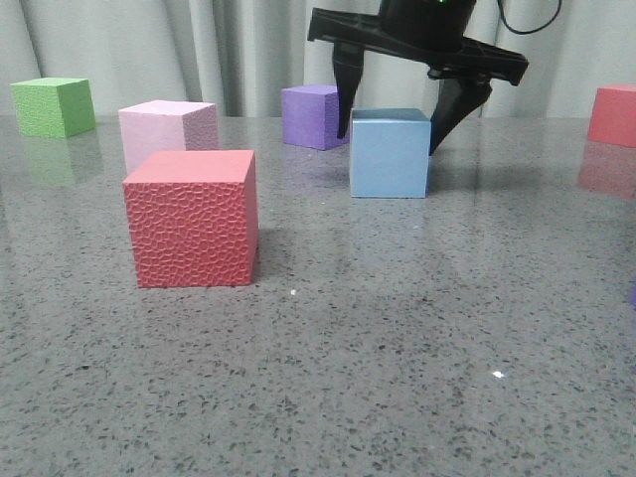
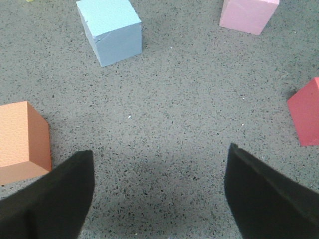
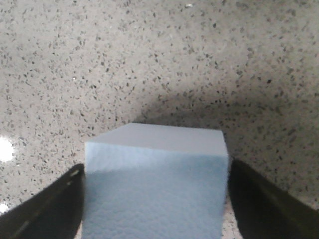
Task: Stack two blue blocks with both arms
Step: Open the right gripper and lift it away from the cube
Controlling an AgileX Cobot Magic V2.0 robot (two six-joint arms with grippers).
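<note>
While bare around the front-view centre, grey speckled table carries 1 red cube near-left, with pink cube, green cube and purple cube behind. Blue block on table, between spread fingers of right gripper, contact not discernible. Left gripper wide, holding nothing; second blue block well apart, orange cube beside 1 finger.

Right hand low over the table, fingers spread wide; left hand likewise spread, raised.
</note>
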